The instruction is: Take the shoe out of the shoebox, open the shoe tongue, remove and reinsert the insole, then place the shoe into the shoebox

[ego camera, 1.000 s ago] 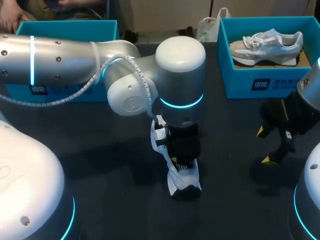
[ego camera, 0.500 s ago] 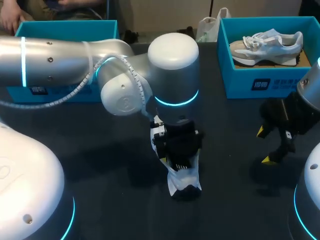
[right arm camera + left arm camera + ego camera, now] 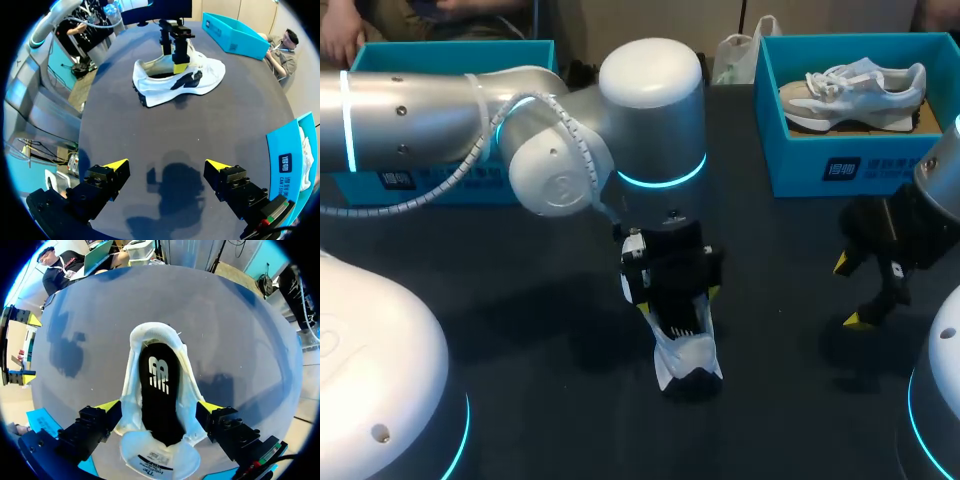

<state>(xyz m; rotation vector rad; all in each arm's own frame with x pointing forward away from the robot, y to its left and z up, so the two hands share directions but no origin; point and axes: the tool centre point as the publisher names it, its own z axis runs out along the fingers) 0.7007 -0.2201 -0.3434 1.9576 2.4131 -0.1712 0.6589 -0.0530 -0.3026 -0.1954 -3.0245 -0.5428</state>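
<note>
Over the last second the left arm point(image 3: 650, 110) is lifting, carrying the left gripper point(image 3: 159, 409) up off the shoe point(image 3: 688, 358). The shoe is staying put on the counter point(image 3: 520, 320) near the middle, toe pointing to the far edge. The fingers point(image 3: 107, 406) are standing released, 1 on each side of the collar, gripping nothing. The black insole point(image 3: 157, 390) is lying flat inside the shoe, so reinsertion is looking finished. Placing the shoe into a shoebox point(image 3: 840, 165) is probably coming next, though the far-right one is already holding 1 other shoe point(image 3: 855, 85). The right gripper point(image 3: 167, 167) is hanging released over the counter at the right, well apart from the shoe.
</note>
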